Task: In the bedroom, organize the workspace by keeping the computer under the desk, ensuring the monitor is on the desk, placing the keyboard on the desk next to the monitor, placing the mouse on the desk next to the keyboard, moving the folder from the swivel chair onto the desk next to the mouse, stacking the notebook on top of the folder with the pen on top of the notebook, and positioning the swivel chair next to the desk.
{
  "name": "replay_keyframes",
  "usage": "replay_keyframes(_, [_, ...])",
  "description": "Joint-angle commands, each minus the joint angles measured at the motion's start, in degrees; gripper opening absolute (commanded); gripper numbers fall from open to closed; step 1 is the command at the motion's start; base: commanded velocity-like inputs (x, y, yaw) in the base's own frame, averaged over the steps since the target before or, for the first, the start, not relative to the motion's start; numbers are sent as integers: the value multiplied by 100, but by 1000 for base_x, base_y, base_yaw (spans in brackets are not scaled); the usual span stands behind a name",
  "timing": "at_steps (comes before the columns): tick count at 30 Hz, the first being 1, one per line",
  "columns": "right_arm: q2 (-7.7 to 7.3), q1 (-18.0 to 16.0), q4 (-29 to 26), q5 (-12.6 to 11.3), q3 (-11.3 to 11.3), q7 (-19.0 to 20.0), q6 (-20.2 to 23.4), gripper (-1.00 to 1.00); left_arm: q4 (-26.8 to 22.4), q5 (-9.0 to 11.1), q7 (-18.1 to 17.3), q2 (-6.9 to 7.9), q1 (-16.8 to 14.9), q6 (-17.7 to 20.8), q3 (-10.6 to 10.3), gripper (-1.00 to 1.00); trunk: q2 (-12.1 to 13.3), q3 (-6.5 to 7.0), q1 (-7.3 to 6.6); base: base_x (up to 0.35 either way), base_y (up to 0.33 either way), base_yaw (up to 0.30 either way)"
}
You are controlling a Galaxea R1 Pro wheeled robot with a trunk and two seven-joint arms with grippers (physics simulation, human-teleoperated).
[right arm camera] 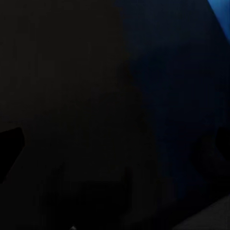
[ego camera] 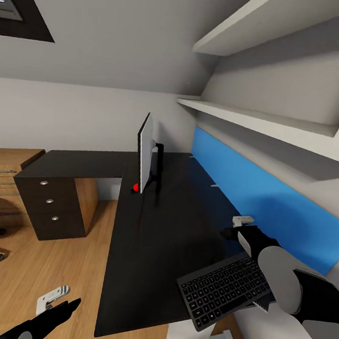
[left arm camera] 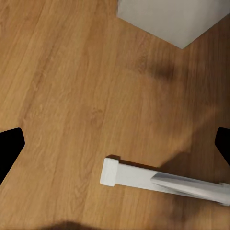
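Under the right gripper [ego camera: 260,300] — keyboard [ego camera: 223,290] lying askew on the black surface [ego camera: 152,240], monitor [ego camera: 145,152] well beyond it, left gripper [ego camera: 53,300] spread wide above the plank floor [left arm camera: 72,86].

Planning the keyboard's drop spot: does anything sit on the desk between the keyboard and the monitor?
Nothing visible does. The keyboard is near the desk's near end, and the black desktop between it and the monitor looks bare.

Sloped grey ceiling, white shelves [ego camera: 257,118], blue wall panel [ego camera: 270,200], wood floor [ego camera: 29,275].
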Motion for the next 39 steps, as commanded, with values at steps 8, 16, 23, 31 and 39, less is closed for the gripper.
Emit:
replay_keyframes(8, [17,-2,-6,51,-39,18,101,100,-9,66,45,0,-2,28,-5,100,-4,-6,0,0,0,0])
replay_keyframes(16, [79,-2,-8,42,-39,25,180,100,-9,67,41,0,-2,28,-5,100,-4,-6,0,0,0,0])
replay_keyframes(23, [130,-2,7,47,-39,32,194,100,-9,67,43,-5,-2,28,-6,100,-4,-6,0,0,0,0])
replay_keyframes(31, [160,-2,16,57,-34,33,201,100,-9,67,44,-2,-2,28,-5,100,-4,-6,0,0,0,0])
replay_keyframes(39, [170,-2,18,63,-24,34,429,100,-9,75,45,0,-2,23,0,100,-4,-6,0,0,0,0])
